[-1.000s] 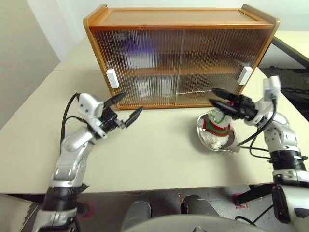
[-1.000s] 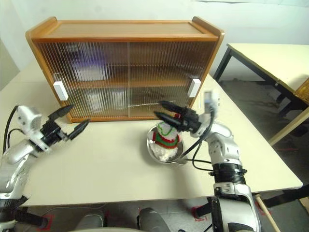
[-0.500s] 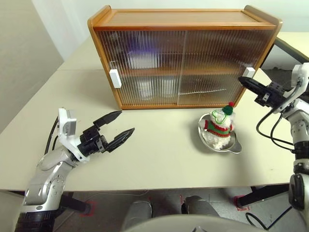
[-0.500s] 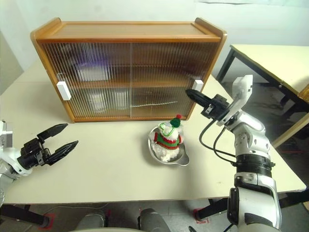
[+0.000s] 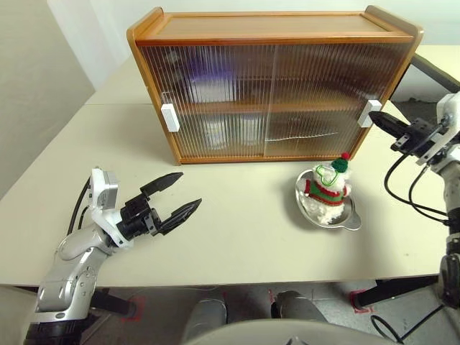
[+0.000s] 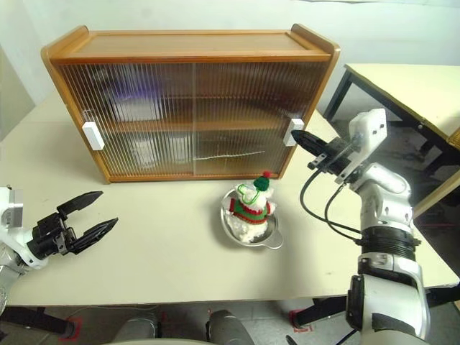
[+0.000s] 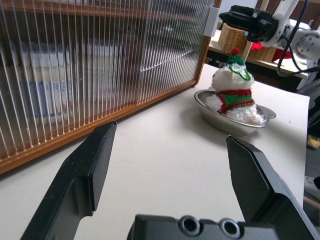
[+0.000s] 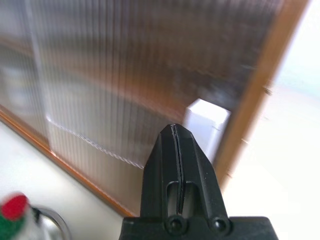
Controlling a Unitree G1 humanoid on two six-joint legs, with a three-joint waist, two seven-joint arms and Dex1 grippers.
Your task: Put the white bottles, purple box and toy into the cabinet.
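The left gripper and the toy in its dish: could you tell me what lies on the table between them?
Nothing: the left eye view shows bare table from the open left gripper to the toy.

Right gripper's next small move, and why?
Probably push the shut right gripper against the right door's white handle and slide that door left. Both cabinet doors are closed, the toy sits in the metal dish outside, and the gripper's tip is right beside the handle.
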